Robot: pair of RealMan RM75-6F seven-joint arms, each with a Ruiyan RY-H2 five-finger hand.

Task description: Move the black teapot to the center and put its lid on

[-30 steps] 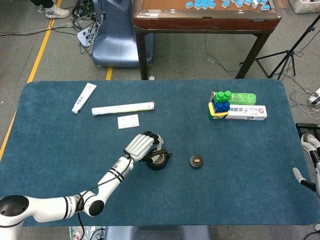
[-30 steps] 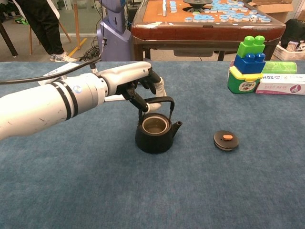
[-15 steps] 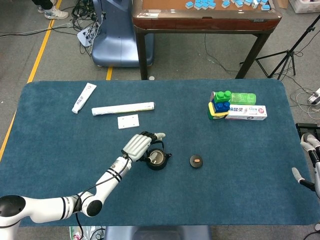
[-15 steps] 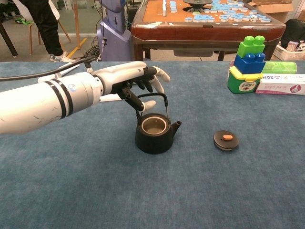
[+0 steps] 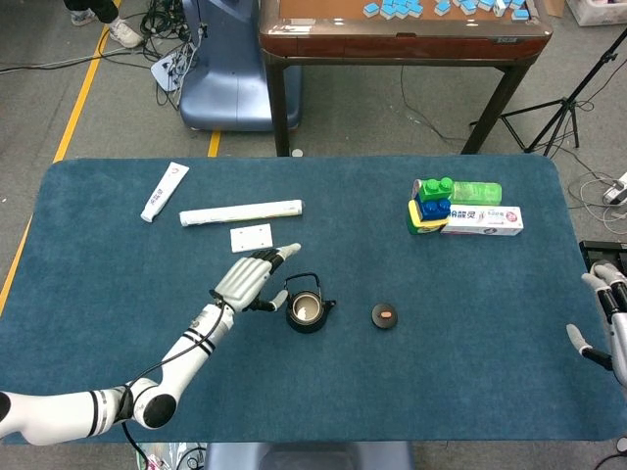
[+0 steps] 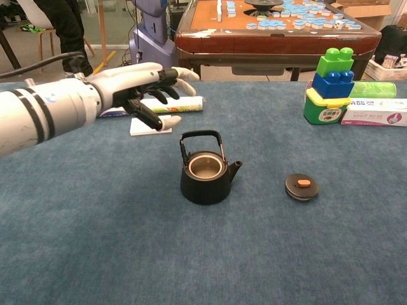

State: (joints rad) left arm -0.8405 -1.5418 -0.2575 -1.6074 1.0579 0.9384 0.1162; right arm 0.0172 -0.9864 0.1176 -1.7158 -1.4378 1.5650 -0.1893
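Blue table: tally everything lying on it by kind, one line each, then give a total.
Teapot: 1
Teapot lid: 1
Toy block stack: 1
Boxed toothpaste: 1
Green case: 1
White tube: 1
Long white box: 1
White card: 1
Total: 8

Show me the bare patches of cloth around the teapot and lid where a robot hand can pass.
Bare cloth lies between the black teapot and its lid, and along the whole near edge of the table. Right of the lid it stays bare to the right robot hand. Crowded: left of the teapot, where the left robot hand hovers, and the far-right corner's toy blocks.
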